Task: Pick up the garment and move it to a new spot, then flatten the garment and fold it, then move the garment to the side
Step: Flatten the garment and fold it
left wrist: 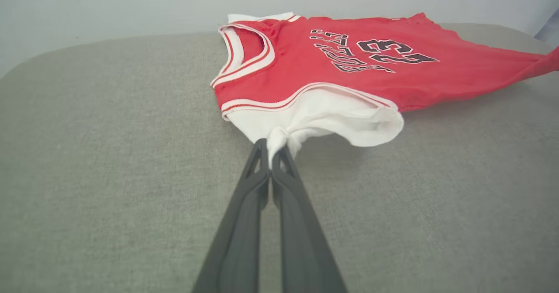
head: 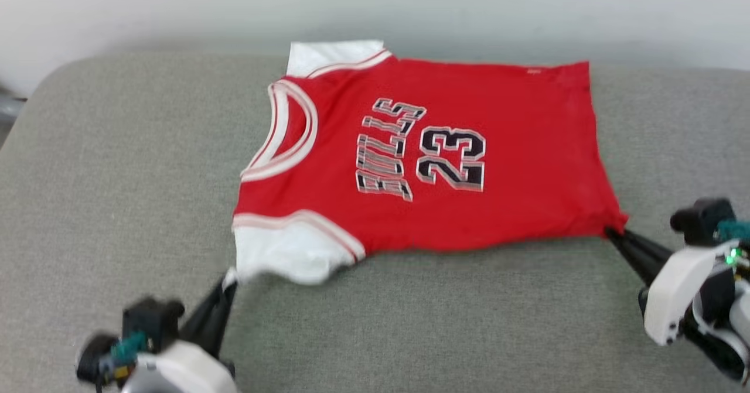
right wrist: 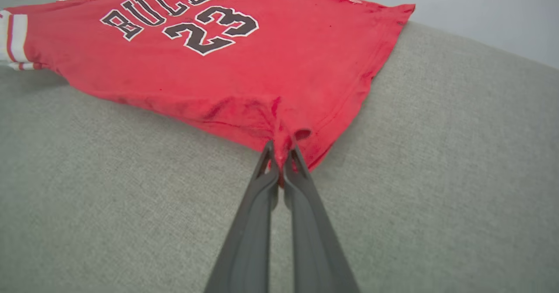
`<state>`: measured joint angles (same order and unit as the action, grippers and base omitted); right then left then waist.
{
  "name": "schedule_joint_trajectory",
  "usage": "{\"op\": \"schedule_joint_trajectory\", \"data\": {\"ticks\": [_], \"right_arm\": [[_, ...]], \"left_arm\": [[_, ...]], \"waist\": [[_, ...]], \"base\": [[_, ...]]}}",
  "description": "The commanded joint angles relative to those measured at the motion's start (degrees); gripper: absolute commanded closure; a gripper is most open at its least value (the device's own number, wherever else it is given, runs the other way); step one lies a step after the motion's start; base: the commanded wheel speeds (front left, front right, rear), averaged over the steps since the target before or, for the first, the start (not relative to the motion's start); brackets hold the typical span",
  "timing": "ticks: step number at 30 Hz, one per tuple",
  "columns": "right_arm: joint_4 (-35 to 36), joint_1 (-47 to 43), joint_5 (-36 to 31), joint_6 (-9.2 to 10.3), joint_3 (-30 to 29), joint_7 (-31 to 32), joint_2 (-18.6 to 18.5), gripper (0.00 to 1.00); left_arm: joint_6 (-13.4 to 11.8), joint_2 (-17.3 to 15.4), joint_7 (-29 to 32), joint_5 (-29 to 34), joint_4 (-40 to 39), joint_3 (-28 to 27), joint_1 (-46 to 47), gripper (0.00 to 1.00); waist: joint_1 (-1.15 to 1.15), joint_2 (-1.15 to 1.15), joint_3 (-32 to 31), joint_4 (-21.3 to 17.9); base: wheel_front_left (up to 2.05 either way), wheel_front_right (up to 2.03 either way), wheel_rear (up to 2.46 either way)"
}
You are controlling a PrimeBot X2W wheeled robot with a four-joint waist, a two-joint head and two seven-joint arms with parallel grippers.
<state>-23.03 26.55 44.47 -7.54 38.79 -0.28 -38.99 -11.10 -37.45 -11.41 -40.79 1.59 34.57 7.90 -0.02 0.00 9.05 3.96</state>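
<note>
The garment (head: 445, 147), a red jersey with white sleeves and black "BULLS 23" lettering, lies spread on the grey cushion, collar to the left, hem to the right. My left gripper (head: 229, 282) is shut on the near white sleeve's edge (left wrist: 279, 142), the cloth bunched between its fingers (left wrist: 244, 205). My right gripper (head: 612, 232) is shut on the near hem corner (right wrist: 284, 146), which is puckered and lifted slightly. The far white sleeve (head: 328, 56) peeks out at the back. The near edge of the garment hangs loosely between the two grips.
The grey fabric cushion (head: 117, 164) runs across the whole view, with a rounded far-left corner. A pale wall (head: 375, 0) stands right behind it. Bare cushion lies left of the garment and along the front.
</note>
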Motion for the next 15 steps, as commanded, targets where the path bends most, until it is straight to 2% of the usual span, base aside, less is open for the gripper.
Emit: {"op": "schedule_joint_trajectory", "data": {"ticks": [1,8,10,15], "right_arm": [[0.0,-1.82,-0.73,0.1,-0.56,-0.22,0.14,1.0],[0.42,-10.52,-1.64,0.09,-2.57,1.03,0.3,1.0],[1.26,-12.99,-2.19,0.1,-2.59,1.49,-0.47,1.0],[3.26,-18.88,-1.22,0.09,-2.97,2.98,-1.25,1.0]], "left_arm": [[-0.57,0.58,-0.57,-0.57,-0.12,0.06,-2.2,1.0],[-2.01,2.35,-1.71,-4.6,-0.25,0.51,-11.83,1.0],[-2.6,2.0,-1.89,-5.7,-0.66,-0.07,-14.21,1.0],[-1.54,0.85,0.45,-9.09,-2.53,0.8,-19.23,1.0]], "waist": [[0.02,0.0,-1.41,-0.51],[0.02,0.0,-5.78,-0.38],[0.02,0.0,-7.09,-0.18],[0.02,0.0,-9.32,0.13]], "base": [[0.0,0.0,0.0],[0.0,0.0,0.0],[0.0,0.0,0.0],[0.0,0.0,0.0]]}}
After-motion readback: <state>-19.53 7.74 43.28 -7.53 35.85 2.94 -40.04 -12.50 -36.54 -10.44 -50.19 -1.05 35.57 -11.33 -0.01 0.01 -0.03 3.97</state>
